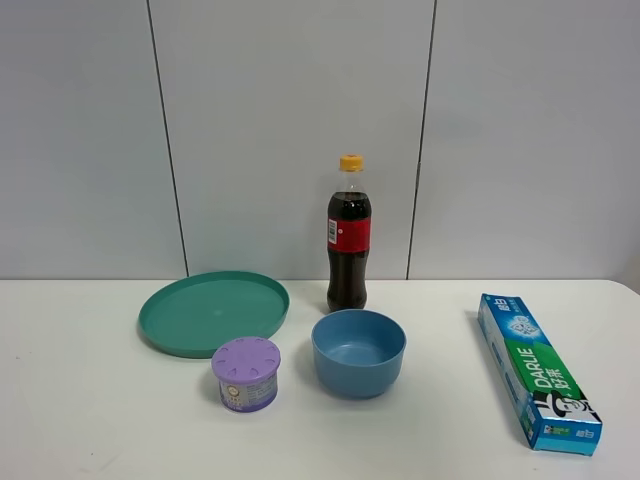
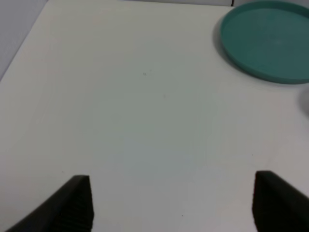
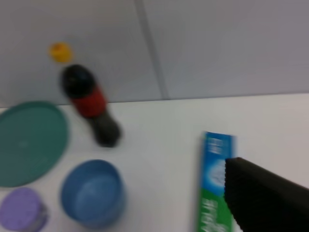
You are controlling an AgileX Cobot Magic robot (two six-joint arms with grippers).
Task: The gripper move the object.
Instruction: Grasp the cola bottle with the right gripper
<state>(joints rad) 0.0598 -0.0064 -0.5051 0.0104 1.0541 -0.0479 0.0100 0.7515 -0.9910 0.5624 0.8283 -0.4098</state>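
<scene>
The object, a cola bottle with a red label and yellow-orange cap, stands upright at the back of the table by the wall. No gripper shows in the high view. In the right wrist view the bottle is far off and blurred. Only one dark finger of my right gripper shows there, above the toothpaste box, with nothing held. My left gripper hangs open over bare white table, nothing between its fingers.
A teal plate lies left of the bottle. In front of the bottle are a blue bowl and a purple-lidded jar. A toothpaste box lies at the right. The plate shows far from the left gripper.
</scene>
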